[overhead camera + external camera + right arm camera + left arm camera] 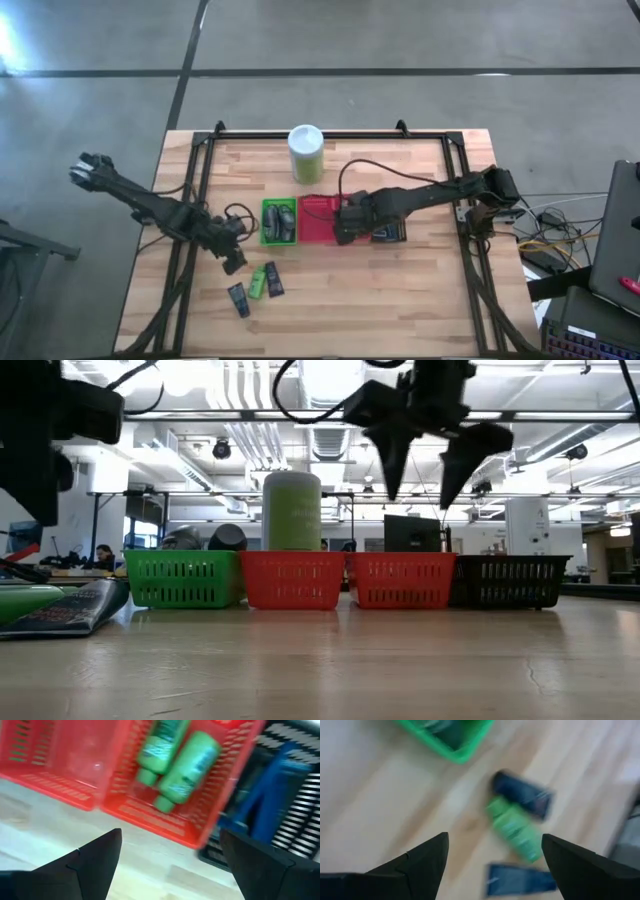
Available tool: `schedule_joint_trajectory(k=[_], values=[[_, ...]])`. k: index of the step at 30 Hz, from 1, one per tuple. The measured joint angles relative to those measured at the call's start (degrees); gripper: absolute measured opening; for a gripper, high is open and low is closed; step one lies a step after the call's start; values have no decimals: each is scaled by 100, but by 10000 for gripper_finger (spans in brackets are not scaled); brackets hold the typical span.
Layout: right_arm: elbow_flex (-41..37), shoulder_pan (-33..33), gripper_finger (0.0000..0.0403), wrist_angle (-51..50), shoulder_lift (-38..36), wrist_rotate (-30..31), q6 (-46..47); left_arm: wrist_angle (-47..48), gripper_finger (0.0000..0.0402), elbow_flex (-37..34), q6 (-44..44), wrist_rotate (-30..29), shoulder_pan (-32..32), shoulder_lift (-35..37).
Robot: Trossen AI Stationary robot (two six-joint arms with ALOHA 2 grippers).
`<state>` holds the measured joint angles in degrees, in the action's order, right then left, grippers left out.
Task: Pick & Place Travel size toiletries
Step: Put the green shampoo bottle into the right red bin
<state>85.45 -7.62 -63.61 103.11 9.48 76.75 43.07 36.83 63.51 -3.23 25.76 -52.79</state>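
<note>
Toiletries lie in two places. Three are loose on the bare wood at about 7 o'clock from the table's middle: a bright green tube [258, 281] touching a small dark tube [274, 279] on its 3 o'clock side, and another dark tube [238, 299] just beside them at 8 o'clock. The rest are in the row of baskets at mid-table: grey tubes in the green basket [266, 238], two green tubes [189, 766] side by side in a red basket [150, 815], and dark-blue razors [266, 795] in the dark mesh basket [398, 237].

The left gripper [233, 262] hangs over open wood between the green basket and the loose three, its fingers [422, 862] spread apart and empty. The right gripper [343, 230] is raised above the red baskets, fingers [95, 855] apart, holding nothing.

Wood is free at 6 o'clock of the basket row, out to the near table edge [320, 352]. A white-and-green canister [306, 153] stands at 12 o'clock behind the baskets, near the far rail. No writing on any label can be read.
</note>
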Motion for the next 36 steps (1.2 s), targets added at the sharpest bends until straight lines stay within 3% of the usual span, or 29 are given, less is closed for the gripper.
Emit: schedule_joint_trajectory(k=[4, 14, 25, 36], values=[[29, -39, 331, -697, -160, 267, -132, -669, 323, -97, 694, -110, 178, -133], [-405, 568, 334, -850, -728, 600, -1899, 193, 323, 827, 2537, -487, 446, -1534], [-666, 1036, 335, -753, -1195, 872, -3070, 280, 323, 1942, 2749, 381, 713, -3686], [-800, 1246, 307, -718, -1276, 869, -3444, 171, 323, 2364, 3523, 817, 872, -4615]])
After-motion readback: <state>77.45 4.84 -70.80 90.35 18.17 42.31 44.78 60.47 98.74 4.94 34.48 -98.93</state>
